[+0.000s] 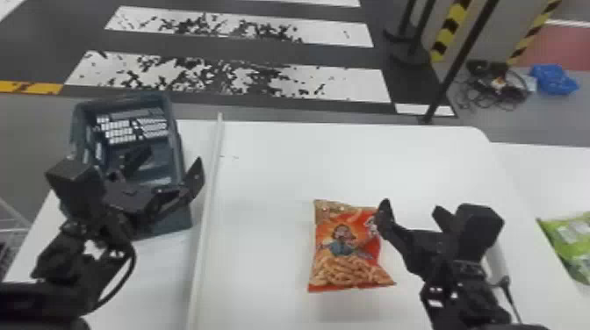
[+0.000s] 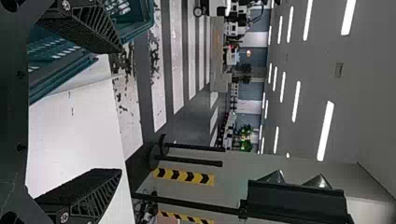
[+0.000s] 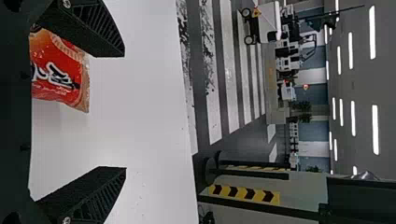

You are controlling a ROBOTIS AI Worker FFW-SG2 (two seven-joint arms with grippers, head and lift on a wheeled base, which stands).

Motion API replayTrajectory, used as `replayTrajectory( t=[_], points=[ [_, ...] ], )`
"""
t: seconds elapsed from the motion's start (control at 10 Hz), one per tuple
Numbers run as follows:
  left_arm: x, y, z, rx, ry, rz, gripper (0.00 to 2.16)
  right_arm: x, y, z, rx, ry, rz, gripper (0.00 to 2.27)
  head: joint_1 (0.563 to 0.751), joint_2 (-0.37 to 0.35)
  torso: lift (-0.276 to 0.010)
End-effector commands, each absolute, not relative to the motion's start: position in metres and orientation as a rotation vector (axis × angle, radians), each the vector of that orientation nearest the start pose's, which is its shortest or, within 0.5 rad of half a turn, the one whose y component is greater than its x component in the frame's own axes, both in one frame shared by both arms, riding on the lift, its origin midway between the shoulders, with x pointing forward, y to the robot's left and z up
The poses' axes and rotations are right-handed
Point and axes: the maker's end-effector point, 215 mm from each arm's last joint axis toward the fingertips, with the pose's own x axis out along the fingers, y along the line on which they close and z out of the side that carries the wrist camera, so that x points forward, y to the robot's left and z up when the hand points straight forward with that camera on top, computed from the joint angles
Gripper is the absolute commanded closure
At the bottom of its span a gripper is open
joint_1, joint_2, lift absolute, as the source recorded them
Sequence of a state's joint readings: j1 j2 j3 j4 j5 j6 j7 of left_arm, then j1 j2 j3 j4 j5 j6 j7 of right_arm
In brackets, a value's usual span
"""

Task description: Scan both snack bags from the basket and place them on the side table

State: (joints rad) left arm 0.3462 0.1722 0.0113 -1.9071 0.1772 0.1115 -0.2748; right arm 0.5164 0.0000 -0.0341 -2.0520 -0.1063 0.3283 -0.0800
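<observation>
Red bag (image 1: 344,245) flat on table (image 1: 272,175), just left of right gripper (image 1: 411,206), clearly nearer arm. Long axis runs near-far, noodle-print end near. Right gripper spread, empty; its left finger overlaps bag's right edge in head view, touch unclear. Grasp likely needs shift left, fingers straddling bag's width. Left gripper (image 1: 172,156) spread too, well left, by basket (image 1: 178,140). Green bag (image 1: 575,245) right, on side table (image 1: 544,171).
</observation>
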Motion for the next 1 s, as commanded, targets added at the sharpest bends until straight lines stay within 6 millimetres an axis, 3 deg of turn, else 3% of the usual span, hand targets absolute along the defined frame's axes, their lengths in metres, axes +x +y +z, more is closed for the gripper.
replayTrajectory(
  t=[0.0,0.2,0.6,0.9],
  points=[
    [0.472,0.216,-0.374,-0.027,0.126,-0.285,0.09,0.411,-0.267,-0.454,0.128,0.464,-0.107,0.06,0.695,-0.066,-0.075],
    [0.459,0.223,-0.383,-0.025,0.149,-0.262,0.09,0.381,-0.261,-0.484,0.270,0.639,-0.021,0.09,0.695,-0.057,-0.075],
    [0.452,0.227,-0.392,-0.032,0.167,-0.255,0.09,0.335,-0.238,-0.502,0.402,0.843,0.085,0.09,0.695,-0.032,-0.075],
    [0.450,0.226,-0.395,-0.035,0.173,-0.258,0.09,0.314,-0.231,-0.514,0.419,0.944,0.102,0.09,0.695,-0.012,-0.075]
  ],
)
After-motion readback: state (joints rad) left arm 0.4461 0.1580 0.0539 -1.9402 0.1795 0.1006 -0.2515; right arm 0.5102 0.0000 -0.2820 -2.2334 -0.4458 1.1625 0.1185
